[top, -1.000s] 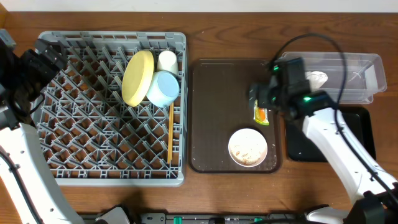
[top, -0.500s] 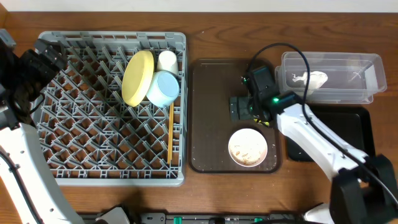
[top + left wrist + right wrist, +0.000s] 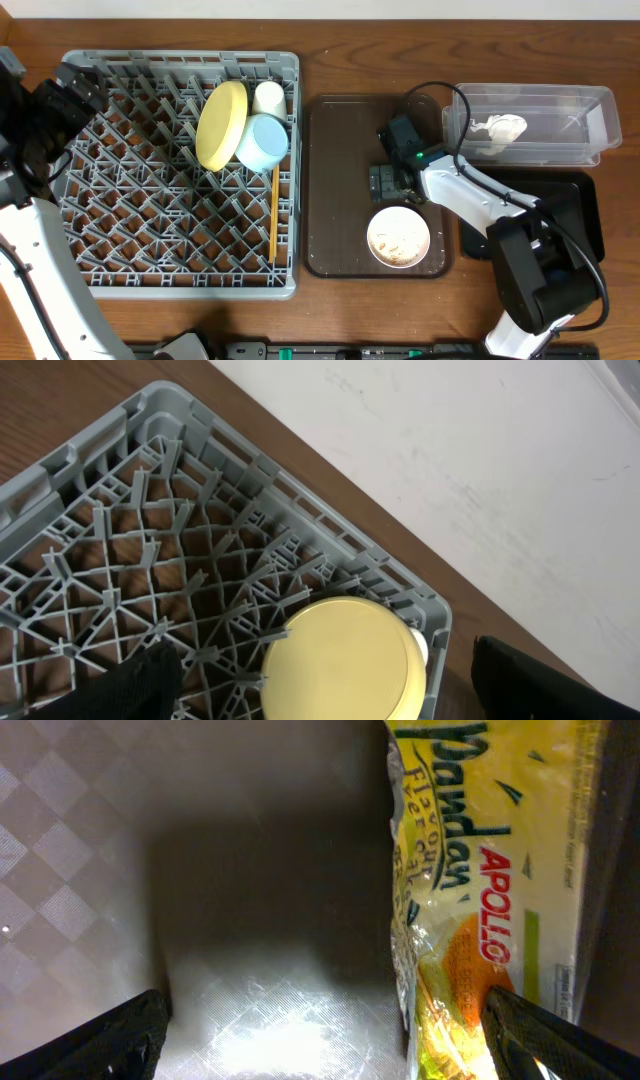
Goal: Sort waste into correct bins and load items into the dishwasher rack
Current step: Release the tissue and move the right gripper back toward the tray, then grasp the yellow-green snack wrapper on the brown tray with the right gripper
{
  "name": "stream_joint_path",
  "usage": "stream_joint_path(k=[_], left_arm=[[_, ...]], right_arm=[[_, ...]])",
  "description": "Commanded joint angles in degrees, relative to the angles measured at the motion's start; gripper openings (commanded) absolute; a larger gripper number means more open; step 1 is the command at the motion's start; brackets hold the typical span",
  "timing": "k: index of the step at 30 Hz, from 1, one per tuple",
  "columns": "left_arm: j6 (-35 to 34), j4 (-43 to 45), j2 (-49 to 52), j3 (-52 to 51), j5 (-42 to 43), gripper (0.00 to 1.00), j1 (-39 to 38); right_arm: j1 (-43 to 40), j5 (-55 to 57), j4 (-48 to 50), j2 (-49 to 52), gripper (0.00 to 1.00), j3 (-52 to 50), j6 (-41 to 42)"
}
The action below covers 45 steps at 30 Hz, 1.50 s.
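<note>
Our right pincer (image 3: 320, 1040), jaws apart, hangs low over the snack wrapper (image 3: 480, 870) at the frame's right. Closing off-centre, we may only nick its slippery edge.

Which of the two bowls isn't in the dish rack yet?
The white bowl, with pale crumbs inside, on the brown tray; the light blue bowl already sits in the grey rack.

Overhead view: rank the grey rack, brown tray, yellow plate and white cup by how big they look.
1. grey rack, clearly largest
2. brown tray
3. yellow plate, standing tilted in the rack, so its face looks narrowed
4. white cup, smallest
</note>
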Motion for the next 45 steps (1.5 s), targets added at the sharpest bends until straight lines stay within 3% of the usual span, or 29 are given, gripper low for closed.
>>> stream_joint_path(k=[1,3,4,8,13,20,30,34,37,38,39,45], left_arm=[[0.2,0.0,0.2,0.8,0.5,0.93,0.2],[0.2,0.0,0.2,0.8,0.5,0.94,0.2],[0.2,0.0,0.2,0.8,0.5,0.93,0.2],[0.2,0.0,0.2,0.8,0.5,0.93,0.2],[0.2,0.0,0.2,0.8,0.5,0.94,0.2],[0.2,0.0,0.2,0.8,0.5,0.93,0.2],[0.2,0.0,0.2,0.8,0.5,0.93,0.2],[0.2,0.0,0.2,0.8,0.5,0.93,0.2],[0.2,0.0,0.2,0.8,0.5,0.93,0.2],[0.2,0.0,0.2,0.8,0.5,0.93,0.2],[0.2,0.0,0.2,0.8,0.5,0.93,0.2],[0.2,0.0,0.2,0.8,0.5,0.93,0.2]], right_arm=[[0.7,2.0,-0.3,5.3,0.99,-1.1,0.3],[0.8,0.9,-0.4,6.4,0.94,-1.1,0.3],[0.8,0.1,-0.5,6.6,0.87,-1.1,0.3],[0.8,-2.7,-0.2,6.6,0.35,-1.0,0.3],[0.8,-6.1,-0.3,5.5,0.02,-0.1,0.3],[0.7,-6.0,-0.4,-0.5,0.01,0.9,0.3],[0.7,-3.3,-1.0,-17.1,0.01,0.9,0.3],[0.7,-1.6,-2.3,-22.2,0.02,0.9,0.3],[0.7,-1.2,-4.3,-23.4,0.62,0.9,0.3],[0.7,-1.2,-5.1,-23.3,0.86,0.9,0.3],[0.7,-1.2,-6.1,-23.1,0.99,0.8,0.3],[0.7,-1.2,-8.8,-20.4,0.99,-0.9,1.2]])
